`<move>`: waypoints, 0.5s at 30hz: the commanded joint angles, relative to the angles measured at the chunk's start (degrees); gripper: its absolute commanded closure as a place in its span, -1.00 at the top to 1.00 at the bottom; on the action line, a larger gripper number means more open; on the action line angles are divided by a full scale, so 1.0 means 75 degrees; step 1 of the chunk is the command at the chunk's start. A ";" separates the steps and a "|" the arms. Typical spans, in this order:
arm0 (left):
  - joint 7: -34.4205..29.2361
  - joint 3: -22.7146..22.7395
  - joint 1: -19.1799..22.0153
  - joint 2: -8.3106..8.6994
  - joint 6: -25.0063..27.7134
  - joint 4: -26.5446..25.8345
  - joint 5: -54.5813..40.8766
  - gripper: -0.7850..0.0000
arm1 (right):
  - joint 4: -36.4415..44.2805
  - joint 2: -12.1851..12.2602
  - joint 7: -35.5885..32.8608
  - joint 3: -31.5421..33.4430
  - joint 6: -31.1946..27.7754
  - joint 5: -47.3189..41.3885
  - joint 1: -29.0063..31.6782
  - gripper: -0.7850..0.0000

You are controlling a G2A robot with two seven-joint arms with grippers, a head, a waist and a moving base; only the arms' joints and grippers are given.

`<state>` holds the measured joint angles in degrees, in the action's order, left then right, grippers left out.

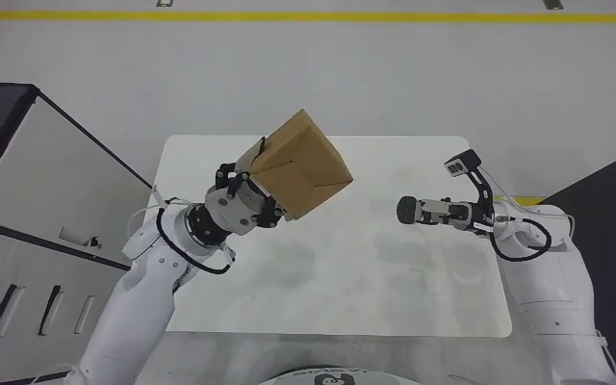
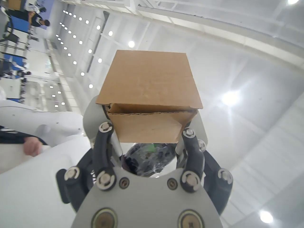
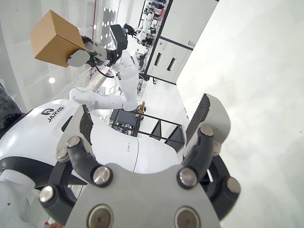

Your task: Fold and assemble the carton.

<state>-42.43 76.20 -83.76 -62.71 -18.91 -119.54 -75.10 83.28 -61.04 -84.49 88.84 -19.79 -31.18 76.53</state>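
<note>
A brown cardboard carton (image 1: 300, 164), folded into a box shape, is held up in the air above the white table (image 1: 385, 289). My left gripper (image 1: 252, 197) is shut on the carton's lower end. In the left wrist view the carton (image 2: 148, 84) rises between the two fingers (image 2: 104, 134), with a folded flap facing the camera. My right gripper (image 1: 406, 209) hovers over the table's right part, apart from the carton. It stands open (image 3: 144, 117) with nothing between its ribbed pads (image 3: 197, 116). The right wrist view also catches the carton (image 3: 53, 40) and the left gripper (image 3: 80, 53) farther off.
A grey cabinet (image 1: 48, 173) with drawers stands off the table's left side. The floor behind carries a yellow line (image 1: 308, 15). A dark block (image 1: 587, 192) sits past the table's right edge.
</note>
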 commanded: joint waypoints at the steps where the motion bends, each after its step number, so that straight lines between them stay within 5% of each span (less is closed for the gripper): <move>1: -0.0279 -0.0029 0.0119 0.0012 0.0202 0.0014 0.0768 -1.00 | 0.0000 0.0000 0.0000 0.0000 0.0000 0.0000 0.0000 1.00; 6: -0.0645 -0.0167 0.0378 0.0015 0.0733 0.0085 0.1889 -1.00 | 0.0000 0.0000 0.0000 0.0000 0.0000 0.0000 0.0000 1.00; 15: -0.0594 -0.0166 0.0366 0.0014 0.0750 0.0104 0.1894 -1.00 | 0.0000 0.0000 0.0000 0.0000 0.0000 0.0000 0.0000 1.00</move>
<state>-47.27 74.95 -80.93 -62.59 -13.41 -118.90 -60.95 83.28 -61.04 -84.49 88.84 -19.79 -31.18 76.53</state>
